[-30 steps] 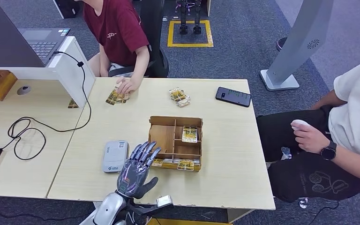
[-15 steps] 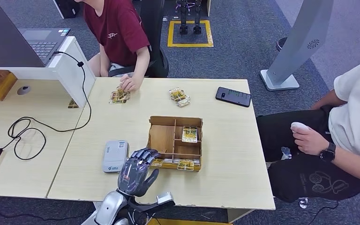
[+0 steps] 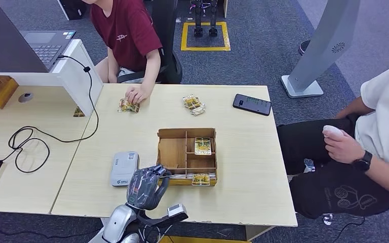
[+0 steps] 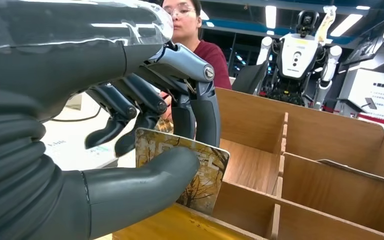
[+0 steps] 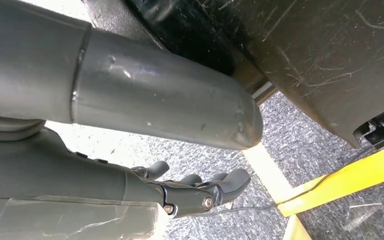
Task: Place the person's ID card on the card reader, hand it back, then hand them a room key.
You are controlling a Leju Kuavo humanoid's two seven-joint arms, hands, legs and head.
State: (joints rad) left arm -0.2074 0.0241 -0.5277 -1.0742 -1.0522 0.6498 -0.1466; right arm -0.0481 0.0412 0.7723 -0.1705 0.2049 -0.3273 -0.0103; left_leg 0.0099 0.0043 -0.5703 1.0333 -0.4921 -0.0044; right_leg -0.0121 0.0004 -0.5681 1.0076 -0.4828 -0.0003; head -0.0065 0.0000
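While the wooden tray (image 3: 186, 132) sits mid-table beside the card reader (image 3: 124, 168), note that your left hand (image 3: 145, 186) pinches a room key card (image 4: 182, 172) between thumb and fingers at the tray's near slot. The right hand (image 5: 200, 192) hangs empty, fingers loosely spread. Judge the ID steps finished; handover to the person (image 3: 126, 30) remains.
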